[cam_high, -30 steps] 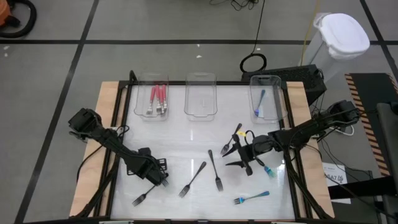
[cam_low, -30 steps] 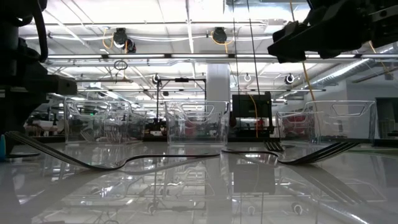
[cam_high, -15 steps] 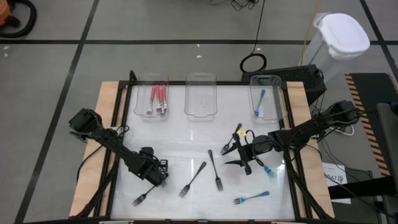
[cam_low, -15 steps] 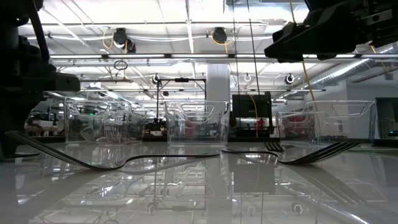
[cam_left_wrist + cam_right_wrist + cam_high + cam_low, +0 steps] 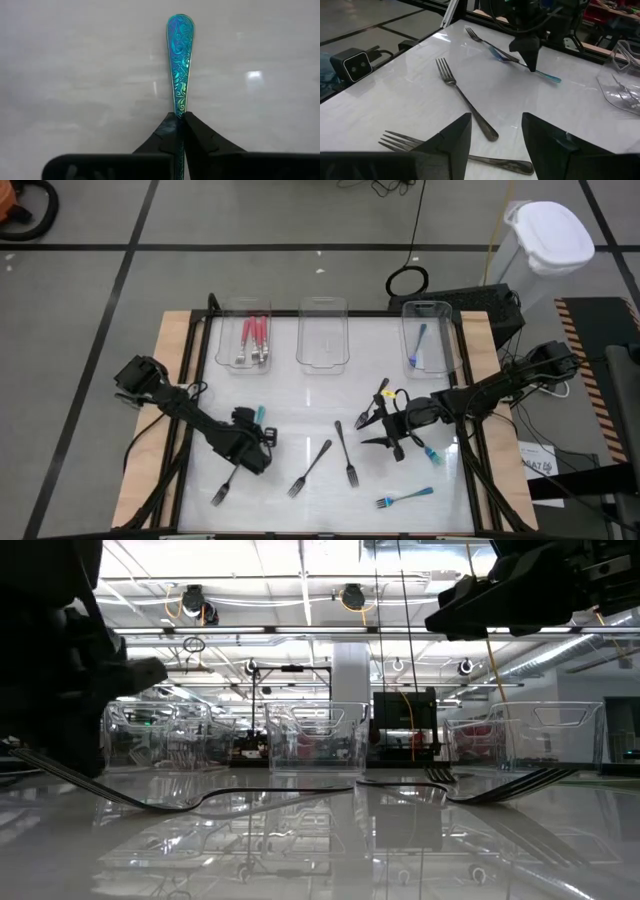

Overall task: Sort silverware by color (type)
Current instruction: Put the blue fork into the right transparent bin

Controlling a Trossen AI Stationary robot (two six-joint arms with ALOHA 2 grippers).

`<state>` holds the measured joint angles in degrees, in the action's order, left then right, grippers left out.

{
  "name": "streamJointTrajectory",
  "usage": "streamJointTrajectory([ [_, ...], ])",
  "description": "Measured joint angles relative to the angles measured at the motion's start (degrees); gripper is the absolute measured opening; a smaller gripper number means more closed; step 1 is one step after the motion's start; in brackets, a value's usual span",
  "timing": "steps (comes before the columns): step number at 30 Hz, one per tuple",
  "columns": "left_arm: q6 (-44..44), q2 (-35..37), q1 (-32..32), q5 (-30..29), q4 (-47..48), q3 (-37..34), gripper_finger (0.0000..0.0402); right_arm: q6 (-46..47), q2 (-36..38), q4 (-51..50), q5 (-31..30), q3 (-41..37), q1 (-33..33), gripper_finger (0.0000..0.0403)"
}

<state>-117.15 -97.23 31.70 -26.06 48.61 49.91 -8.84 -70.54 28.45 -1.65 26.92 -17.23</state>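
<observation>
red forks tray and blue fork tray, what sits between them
An empty clear tray sits between the tray with red forks and the tray with one blue fork, along the table's far edge in the high view.

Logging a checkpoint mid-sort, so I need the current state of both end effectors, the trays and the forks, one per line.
left end effector: shut on the teal fork's handle
teal fork: clamped by its handle
right end effector: open, holding nothing
left tray: holds red forks
middle tray: empty
right tray: holds one blue fork
black forks: lying loose, ungripped
</observation>
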Motion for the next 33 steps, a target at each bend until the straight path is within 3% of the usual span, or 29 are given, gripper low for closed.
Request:
streamJointTrajectory([
  [4, 5.7, 0.0, -2.2, -5.2, -3.7, 0.0, 0.0014, 0.0, 0.0, 0.2, 0.0, 0.0, 0.0, 0.0171],
  [16, 27.1, 0.1, -7.8, -10.6, -19.0, 0.2, 0.0014, 1.0, 0.0, 0.6, -0.3, 0.0, 0.0, 0.0171],
  [26, 47.1, 0.2, -9.5, -16.4, -32.4, 2.2, 0.0013, 17.0, -5.8, 13.6, -13.7, 0.0, 0.0, 0.0171],
  [33, 63.6, 0.2, -9.5, -18.8, -42.0, 7.5, 0.0013, 26.1, -15.2, 24.3, -20.2, 0.0, 1.1, 0.0171],
])
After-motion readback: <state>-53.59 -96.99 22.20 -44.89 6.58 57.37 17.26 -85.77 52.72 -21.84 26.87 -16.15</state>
